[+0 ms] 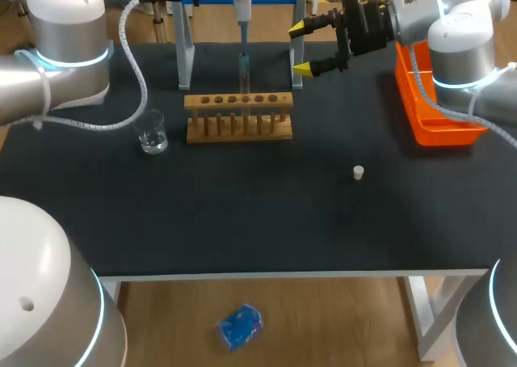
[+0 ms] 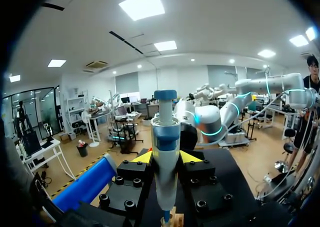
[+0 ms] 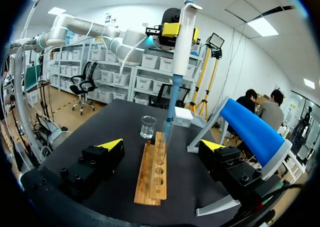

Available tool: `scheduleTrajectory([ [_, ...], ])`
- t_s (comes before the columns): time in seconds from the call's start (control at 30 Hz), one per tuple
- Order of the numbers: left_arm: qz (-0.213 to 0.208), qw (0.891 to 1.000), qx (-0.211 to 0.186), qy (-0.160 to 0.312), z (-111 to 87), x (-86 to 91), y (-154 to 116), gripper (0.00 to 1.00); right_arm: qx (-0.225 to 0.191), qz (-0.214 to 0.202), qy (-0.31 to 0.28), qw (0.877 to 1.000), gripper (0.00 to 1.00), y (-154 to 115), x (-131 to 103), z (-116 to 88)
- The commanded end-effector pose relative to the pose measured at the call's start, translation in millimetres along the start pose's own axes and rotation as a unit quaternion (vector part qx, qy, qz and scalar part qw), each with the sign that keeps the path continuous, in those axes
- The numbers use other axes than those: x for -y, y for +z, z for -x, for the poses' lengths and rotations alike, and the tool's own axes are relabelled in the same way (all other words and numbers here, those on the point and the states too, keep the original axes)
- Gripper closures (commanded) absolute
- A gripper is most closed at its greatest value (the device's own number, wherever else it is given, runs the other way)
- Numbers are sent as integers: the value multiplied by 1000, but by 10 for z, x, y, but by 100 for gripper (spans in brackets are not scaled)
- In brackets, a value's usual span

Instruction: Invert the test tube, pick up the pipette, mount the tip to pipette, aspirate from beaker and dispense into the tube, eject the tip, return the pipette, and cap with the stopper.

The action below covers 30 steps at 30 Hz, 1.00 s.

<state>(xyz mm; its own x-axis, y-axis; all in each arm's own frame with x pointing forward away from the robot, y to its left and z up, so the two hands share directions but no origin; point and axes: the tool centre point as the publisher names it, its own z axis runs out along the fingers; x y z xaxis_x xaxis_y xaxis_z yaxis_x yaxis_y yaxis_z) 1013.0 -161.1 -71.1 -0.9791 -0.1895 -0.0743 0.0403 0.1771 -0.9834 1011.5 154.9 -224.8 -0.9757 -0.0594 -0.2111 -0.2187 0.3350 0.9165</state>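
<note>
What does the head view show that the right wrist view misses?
Head view only: the stopper and the orange tray. Right wrist only: the pipette at full length, up to its top. Both: the rack, the beaker, and the left gripper shut on the pipette.

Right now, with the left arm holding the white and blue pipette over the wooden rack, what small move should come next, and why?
Probably lift the white and blue pipette straight up with the left gripper: its tip seems to sit inside the clear glass test tube standing in the wooden rack, so a sideways move could knock it.
</note>
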Motion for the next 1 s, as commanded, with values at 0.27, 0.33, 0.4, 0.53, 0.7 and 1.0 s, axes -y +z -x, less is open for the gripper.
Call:
scheduleTrajectory([
  [0.27,-2,1000,3,-4,-4,-60,35,100,0,0,0,1000,0,-1,2,-1],
  [0.33,-3,1000,3,-4,0,-70,40,100,0,0,0,1000,0,-1,2,-1],
  [0.4,-3,1000,3,-4,4,-78,44,100,0,0,0,1000,0,-1,2,-1],
  [0.53,-3,1000,5,-4,9,-87,49,100,0,0,0,1000,0,-1,2,-1],
  [0.7,-2,1000,7,-4,19,-91,50,100,0,0,0,1000,0,-1,2,-1],
  [1.0,3,1000,7,-7,23,-101,45,100,0,0,0,1000,0,-1,2,-1],
])
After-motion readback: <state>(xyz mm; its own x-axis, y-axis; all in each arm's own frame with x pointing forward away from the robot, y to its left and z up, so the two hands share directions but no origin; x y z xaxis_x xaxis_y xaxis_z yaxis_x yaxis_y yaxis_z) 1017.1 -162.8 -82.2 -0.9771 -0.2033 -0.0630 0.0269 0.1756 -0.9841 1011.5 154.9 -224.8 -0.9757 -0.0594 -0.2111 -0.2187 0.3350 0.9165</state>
